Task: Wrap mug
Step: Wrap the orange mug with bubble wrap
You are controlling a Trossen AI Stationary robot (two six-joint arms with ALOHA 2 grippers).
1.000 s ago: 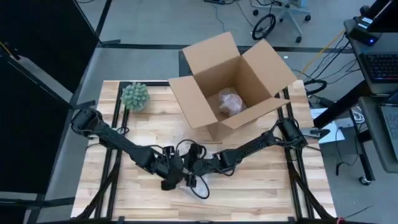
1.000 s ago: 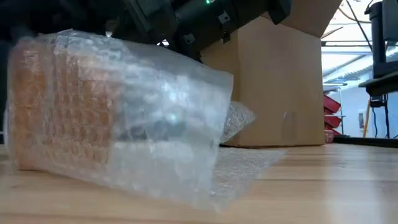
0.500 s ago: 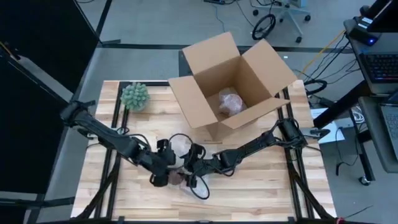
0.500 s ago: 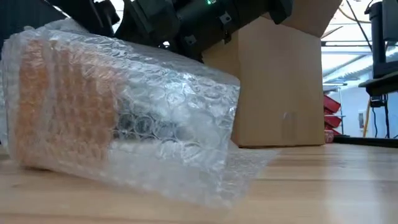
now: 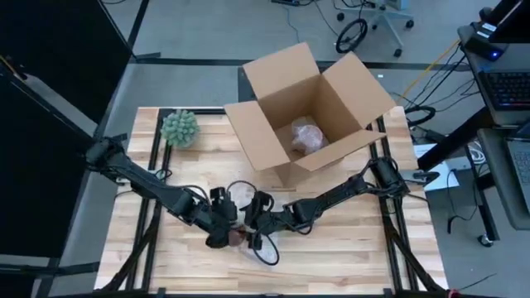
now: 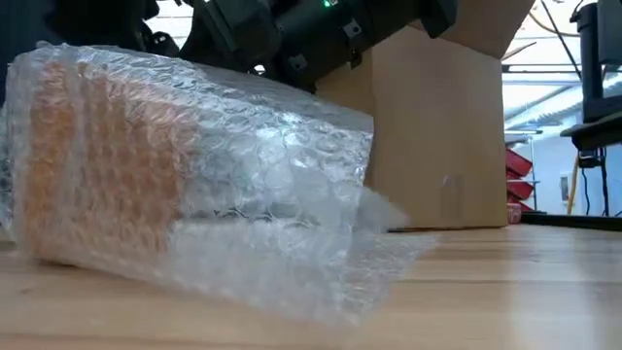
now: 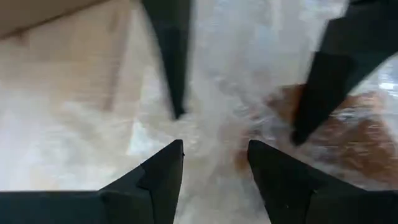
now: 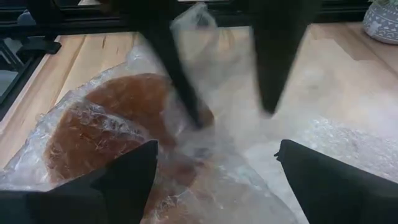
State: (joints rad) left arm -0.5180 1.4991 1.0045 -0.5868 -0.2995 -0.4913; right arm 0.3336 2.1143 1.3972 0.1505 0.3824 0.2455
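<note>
The mug, brown and lying on its side inside bubble wrap, is resting on the wooden table near its front middle, where both arms are meeting so the sheet can be worked around it. The left gripper is hovering at the bundle's left with fingers parted and gripping nothing, and the right gripper, opened wide, is crowding its right side, likewise empty. Behind, a potted plant and an open cardboard box are sitting before an office floor.

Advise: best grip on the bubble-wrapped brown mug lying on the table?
Probably the brown mug end of the clear bubble wrap bundle, pinched from above across its girth: it lies on its side and that end looks solid; the other end looks like empty, loose film.
</note>
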